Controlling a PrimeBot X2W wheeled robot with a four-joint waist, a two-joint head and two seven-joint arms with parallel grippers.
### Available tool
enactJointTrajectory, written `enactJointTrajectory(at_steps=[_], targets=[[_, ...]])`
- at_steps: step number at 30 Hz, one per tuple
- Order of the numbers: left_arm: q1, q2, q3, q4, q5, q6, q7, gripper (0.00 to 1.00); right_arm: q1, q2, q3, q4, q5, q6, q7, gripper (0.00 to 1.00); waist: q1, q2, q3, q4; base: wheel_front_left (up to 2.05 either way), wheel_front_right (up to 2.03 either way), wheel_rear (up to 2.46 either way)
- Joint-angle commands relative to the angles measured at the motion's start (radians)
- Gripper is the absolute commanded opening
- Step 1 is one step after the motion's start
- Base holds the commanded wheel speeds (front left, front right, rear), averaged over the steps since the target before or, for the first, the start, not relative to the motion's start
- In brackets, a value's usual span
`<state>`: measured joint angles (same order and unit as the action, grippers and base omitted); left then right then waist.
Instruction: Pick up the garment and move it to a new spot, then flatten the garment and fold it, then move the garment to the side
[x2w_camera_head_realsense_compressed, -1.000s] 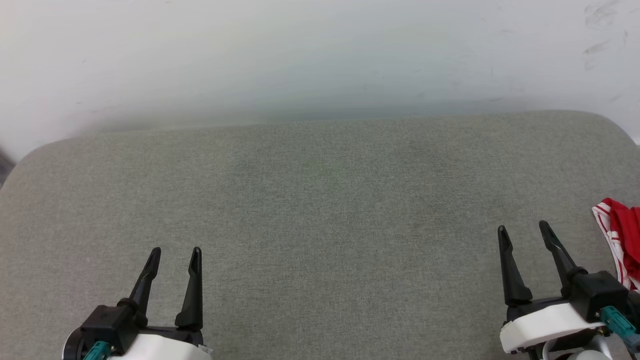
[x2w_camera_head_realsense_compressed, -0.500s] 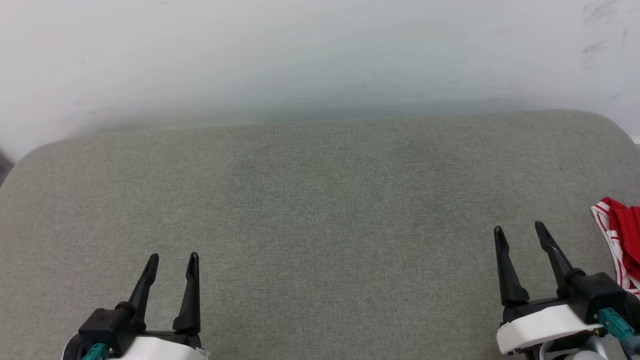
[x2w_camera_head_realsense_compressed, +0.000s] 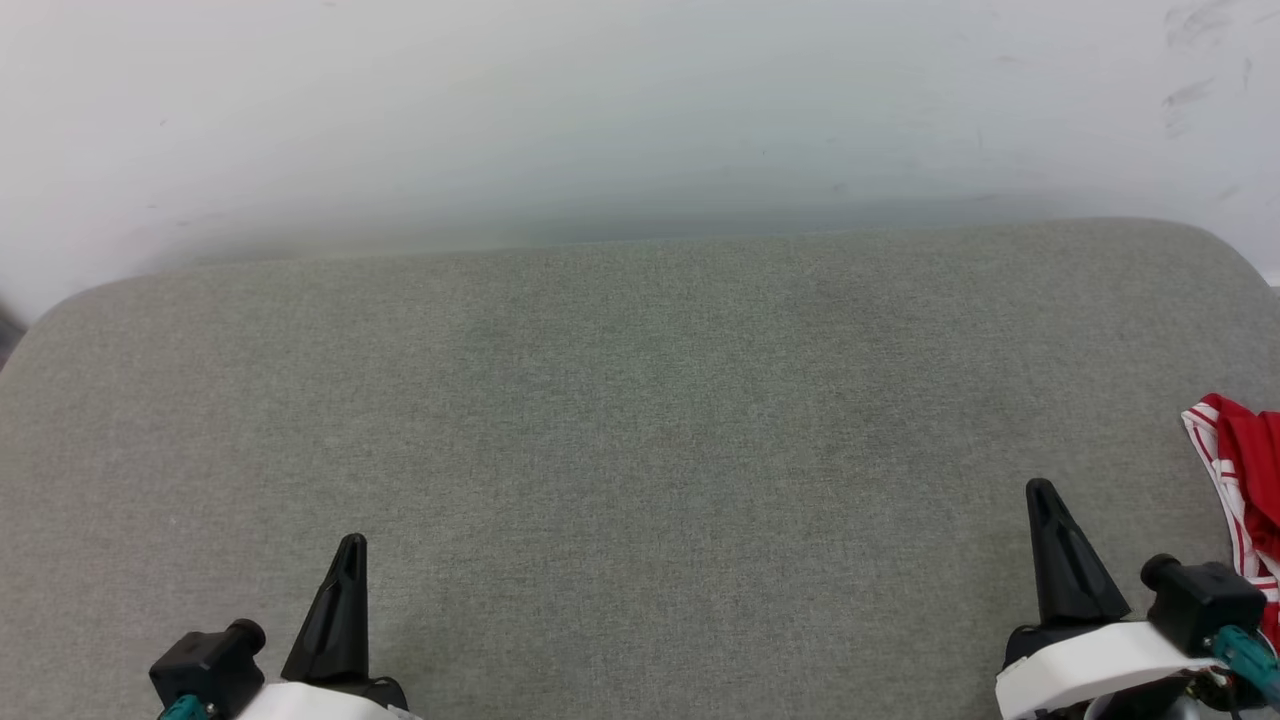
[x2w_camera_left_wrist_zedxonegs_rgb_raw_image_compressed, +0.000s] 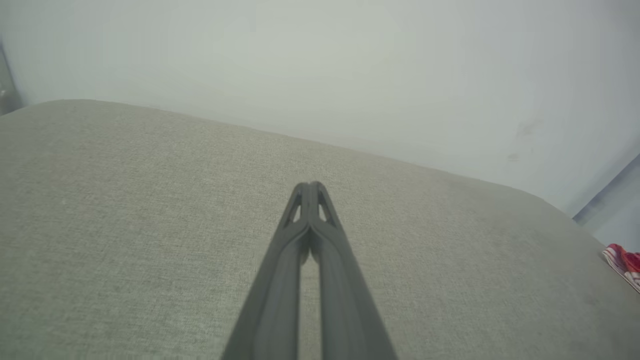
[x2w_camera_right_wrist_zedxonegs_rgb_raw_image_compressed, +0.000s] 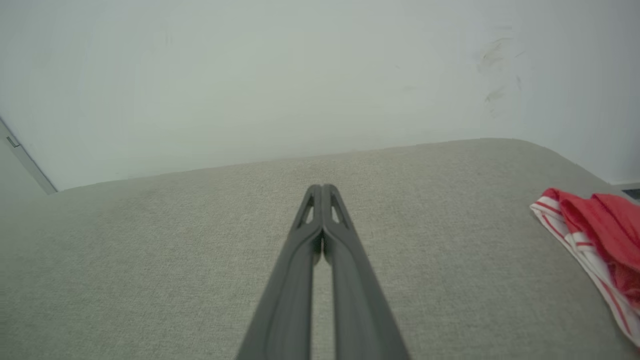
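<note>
Grey-green woven fabric covers the broad padded surface (x2w_camera_head_realsense_compressed: 640, 400), which has rounded far corners. A pale wall (x2w_camera_head_realsense_compressed: 640, 110) rises behind its far edge, with faint dark scuffs at the far right. The garment (x2w_camera_head_realsense_compressed: 1245, 470) lies crumpled at the right edge of the surface and is cut off by the border of the head view. It shows as red cloth bunched over a white part with narrow red stripes. The right gripper (x2w_camera_head_realsense_compressed: 1042, 492) sits at the near right, just left of the garment and apart from it, its two dark fingers pressed together into a single point with nothing between them. The left gripper (x2w_camera_head_realsense_compressed: 350, 546) sits at the near left, well apart from the garment, its fingers likewise clenched on nothing. Each wrist view shows its own fingertips meeting over the fabric; they do not touch the surface.
</note>
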<state>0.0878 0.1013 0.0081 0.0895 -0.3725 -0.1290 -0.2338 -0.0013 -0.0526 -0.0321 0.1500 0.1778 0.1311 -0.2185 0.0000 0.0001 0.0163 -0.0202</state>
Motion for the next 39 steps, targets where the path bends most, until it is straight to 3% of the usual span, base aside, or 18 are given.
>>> enactJointTrajectory(at_steps=[1,39], targets=[[-0.027,0.005,0.005,-0.008,-0.052,0.001,0.01,0.0,-0.024,0.0,-0.006,-0.01,0.059,0.0,0.011,0.0,0.0,-0.0001,0.0,0.0,0.0,0.0,0.0],[-0.108,-0.004,0.03,0.066,-0.598,-0.001,0.144,0.0,-0.066,0.002,-0.041,0.035,0.672,0.0,0.155,0.0,0.0,-0.0001,-0.004,0.007,0.0,0.0,0.0]])
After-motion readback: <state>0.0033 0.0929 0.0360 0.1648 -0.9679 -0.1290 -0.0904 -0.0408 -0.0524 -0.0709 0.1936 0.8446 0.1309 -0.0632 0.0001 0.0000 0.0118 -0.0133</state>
